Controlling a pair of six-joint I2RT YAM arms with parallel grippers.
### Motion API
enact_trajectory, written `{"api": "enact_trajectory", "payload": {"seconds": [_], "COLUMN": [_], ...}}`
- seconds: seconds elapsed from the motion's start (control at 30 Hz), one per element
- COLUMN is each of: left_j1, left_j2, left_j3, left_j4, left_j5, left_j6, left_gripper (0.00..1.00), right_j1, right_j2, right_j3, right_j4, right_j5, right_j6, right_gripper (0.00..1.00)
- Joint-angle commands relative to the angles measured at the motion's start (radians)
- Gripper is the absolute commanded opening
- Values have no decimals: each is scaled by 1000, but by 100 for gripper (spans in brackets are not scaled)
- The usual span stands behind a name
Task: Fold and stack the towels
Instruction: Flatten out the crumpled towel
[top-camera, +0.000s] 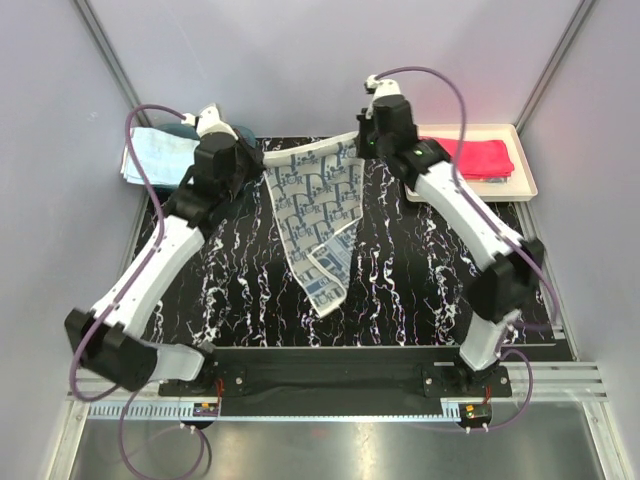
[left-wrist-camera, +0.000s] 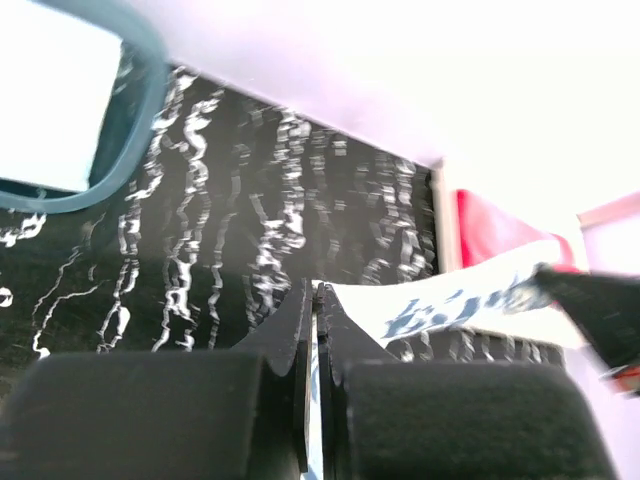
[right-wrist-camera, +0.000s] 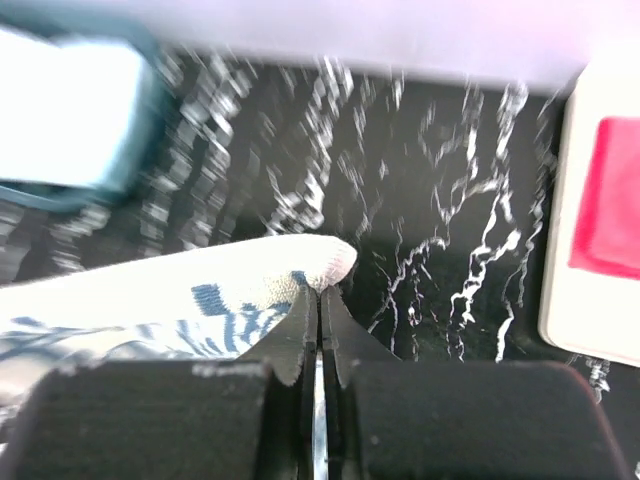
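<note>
basket (left-wrist-camera: 150, 90) far left, tray (top-camera: 522, 150) with red towel (top-camera: 482, 157) right

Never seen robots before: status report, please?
Left gripper, right gripper shut on patterned towel. Towel stretched between them. Red towel on tray. Nothing blocking.

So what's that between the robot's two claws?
The patterned blue-and-white towel stretches between them: the left gripper and the right gripper each pinch one of its corners. The top view shows it best.

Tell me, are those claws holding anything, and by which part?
Yes: the patterned towel. The left claw and right claw are each shut on one end of its far edge.
</note>
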Motion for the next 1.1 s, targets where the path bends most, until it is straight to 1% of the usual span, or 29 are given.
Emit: {"api": "enact_trajectory", "payload": {"seconds": [0.0,0.13,0.27,0.4,0.6,0.83,1.07], "left_j1": [-62,-162,-231,-277,-308,-314,-316], "left_j2": [-116,-234,-343,-420,-467,-472,-478], "left_j3": [-25,-31,-17,21,113,257,322], "left_j4": [-63,-118,-175,-218,-275,-318,-325], "left_j5": [-40,-54,-40,-5,96,168,216], "left_j6": [79,116,173,208,225,230,214], "left_gripper": [0,0,0,0,0,0,0], "right_j1": [26,74,120,137,154,157,157], "right_j2": [-212,-377,-531,-621,-705,-766,-791], "right_j3": [-95,-188,-259,-276,-245,-178,-114], "right_j4": [48,54,34,20,-13,-61,-87], "right_j5": [-3,-18,-41,-73,-133,-162,-222], "right_j6": [33,28,33,39,70,65,70], "right_gripper": [0,0,0,0,0,0,0]}}
